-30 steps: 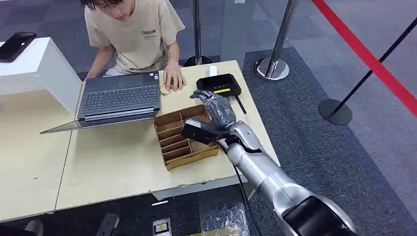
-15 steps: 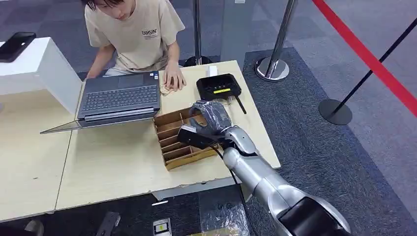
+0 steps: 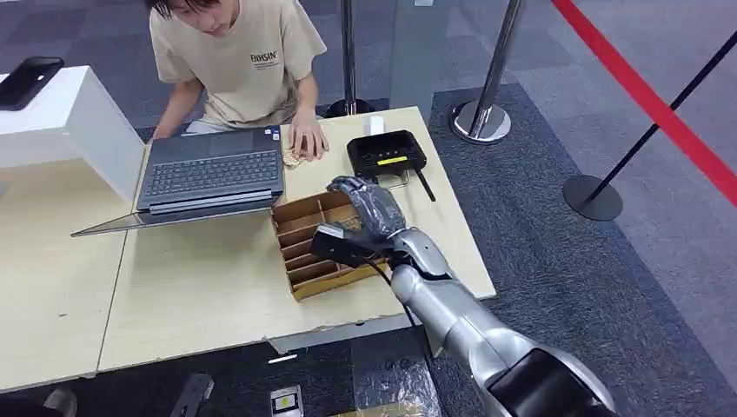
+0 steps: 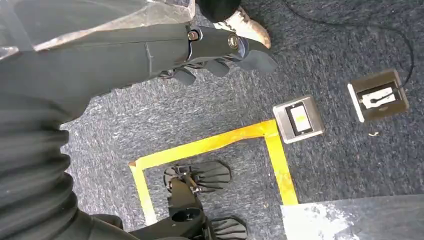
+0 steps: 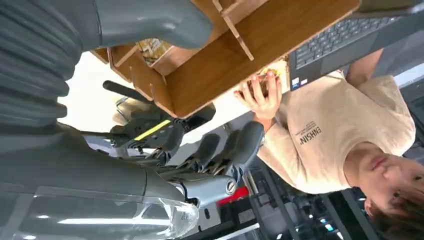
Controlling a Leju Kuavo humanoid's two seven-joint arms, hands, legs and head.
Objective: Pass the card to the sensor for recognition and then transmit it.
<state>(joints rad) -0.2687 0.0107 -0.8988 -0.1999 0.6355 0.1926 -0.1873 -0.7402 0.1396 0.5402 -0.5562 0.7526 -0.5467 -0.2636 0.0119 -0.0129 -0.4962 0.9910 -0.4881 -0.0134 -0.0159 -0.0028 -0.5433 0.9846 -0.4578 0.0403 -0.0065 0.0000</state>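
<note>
Right hand (image 3: 369,208) over wooden divided tray (image 3: 304,261) at table centre, fingers apart, holding nothing. Card (image 5: 148,48) in tray slot by thumb. Black sensor box (image 3: 387,152) at one o'clock from tray. Step: picking card; next needs pinch. Left hand (image 4: 220,52) hangs, fingers loose, nothing held.

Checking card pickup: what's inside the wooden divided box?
The wooden divided box shows bare slots near the laptop; a patterned card shows in a slot by the right hand's thumb.

Matt brown wooden divider box (image 3: 323,248) on a smooth pale wood-look table (image 3: 200,295); rough grey carpet (image 3: 556,261).
</note>
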